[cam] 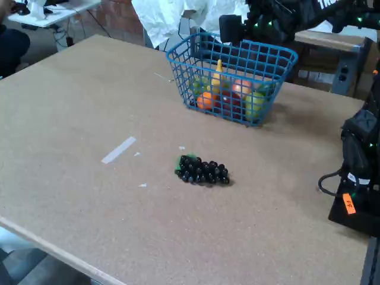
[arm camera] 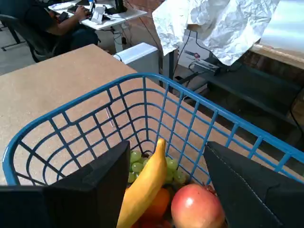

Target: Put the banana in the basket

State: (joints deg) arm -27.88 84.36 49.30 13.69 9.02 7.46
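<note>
The yellow banana stands tilted inside the blue wire basket, leaning on an orange fruit with its tip pointing up. In the wrist view my gripper is open. Its two black fingers are above the basket on either side of the banana. The left finger is well above the banana, and the right one is well apart from it. In the fixed view the banana pokes up among the fruit in the basket at the far side of the table. The dark arm hangs over the basket's back rim.
A red apple, green grapes and an orange share the basket. A dark grape bunch lies on the table in front of the basket, and a strip of white tape lies to the left. A person sits at a desk behind.
</note>
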